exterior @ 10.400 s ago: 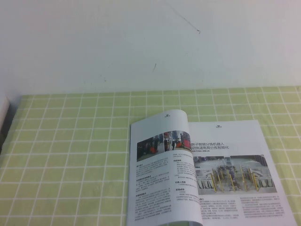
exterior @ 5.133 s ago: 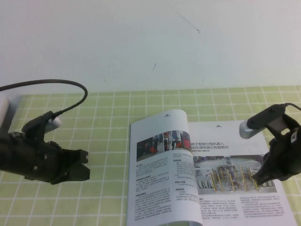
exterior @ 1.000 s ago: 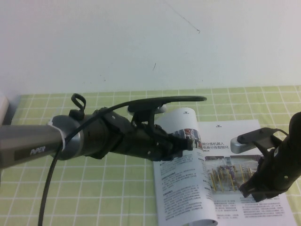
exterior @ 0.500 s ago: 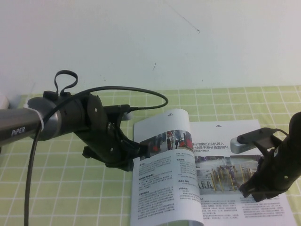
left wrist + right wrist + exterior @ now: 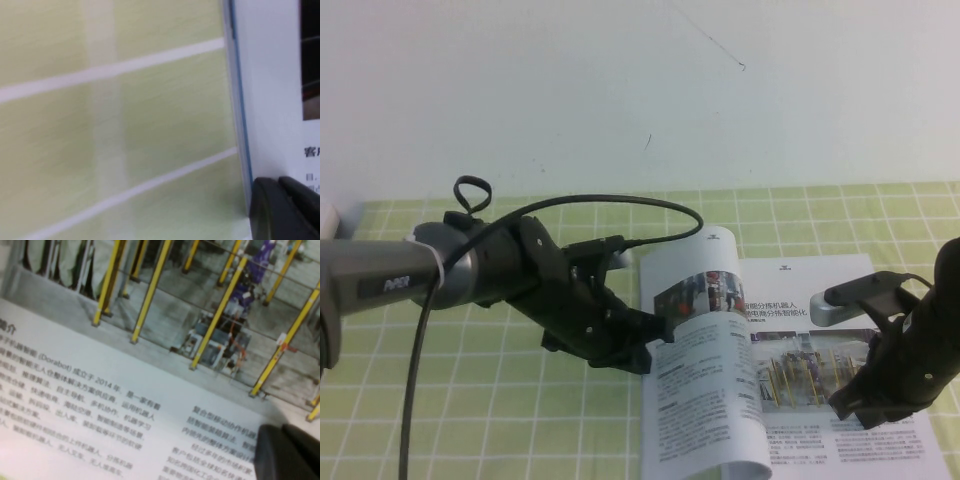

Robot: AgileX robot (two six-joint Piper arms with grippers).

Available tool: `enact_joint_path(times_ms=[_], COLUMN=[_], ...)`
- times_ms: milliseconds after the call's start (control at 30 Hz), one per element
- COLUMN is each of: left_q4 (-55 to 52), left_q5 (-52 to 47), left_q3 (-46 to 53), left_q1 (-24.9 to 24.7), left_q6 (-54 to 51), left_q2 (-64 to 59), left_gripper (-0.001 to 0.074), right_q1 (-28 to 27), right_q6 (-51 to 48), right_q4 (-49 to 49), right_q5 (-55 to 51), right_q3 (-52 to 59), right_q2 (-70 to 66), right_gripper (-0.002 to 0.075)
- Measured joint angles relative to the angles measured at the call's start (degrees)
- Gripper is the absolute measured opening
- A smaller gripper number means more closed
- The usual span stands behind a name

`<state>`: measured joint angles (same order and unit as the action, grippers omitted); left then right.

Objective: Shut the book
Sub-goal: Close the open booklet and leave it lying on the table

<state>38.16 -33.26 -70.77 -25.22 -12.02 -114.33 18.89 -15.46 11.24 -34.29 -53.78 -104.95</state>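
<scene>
Left hand (image 5: pixel 642 352) meets the outer edge of the book's (image 5: pixel 800 290) lifted left page (image 5: pixel 705 390). Right hand (image 5: pixel 850 405) rests on its right page. Cannot tell either grip.

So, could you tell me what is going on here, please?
The robot is closing a book. Its left gripper, shut, is at the outer edge of the left page, which curls up off the table. The right gripper, also shut, rests on the right page. The book is not yet closed.
</scene>
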Motion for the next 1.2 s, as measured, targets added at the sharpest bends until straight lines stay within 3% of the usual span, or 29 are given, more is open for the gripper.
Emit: enact_joint_path(times_ms=[233,633,867,1000,1200], left_q4=[26.2,30.3,18.7,6.9,-7.7], left_q5=[5.2,1.5,-1.7,-4.1,-9.6], left_q3=[-0.1,-12.8,-19.4,-21.6,-22.0], left_q1=[-5.2,-9.1,-8.9,-8.9,-8.8], left_q6=[-20.5,-28.0,-22.7,-15.4,-8.1], left_q2=[-1.0,-2.7,0.3,5.1,17.1], left_gripper=[-0.0004,-0.0004,-0.0004,-0.0004,-0.0004], right_q1=[0.0,0.0,0.0,0.0,0.0], right_q6=[0.0,-0.1,3.1,7.3,5.9], right_q4=[0.0,-0.9,-8.6,-14.7,-16.8], right_q5=[0.0,0.1,-3.6,-10.0,-14.4], right_q3=[0.0,0.0,0.0,0.0,0.5], right_q2=[0.0,0.2,9.0,19.2,38.8], right_gripper=[-0.0003,-0.0003,-0.0003,-0.0003,-0.0003])
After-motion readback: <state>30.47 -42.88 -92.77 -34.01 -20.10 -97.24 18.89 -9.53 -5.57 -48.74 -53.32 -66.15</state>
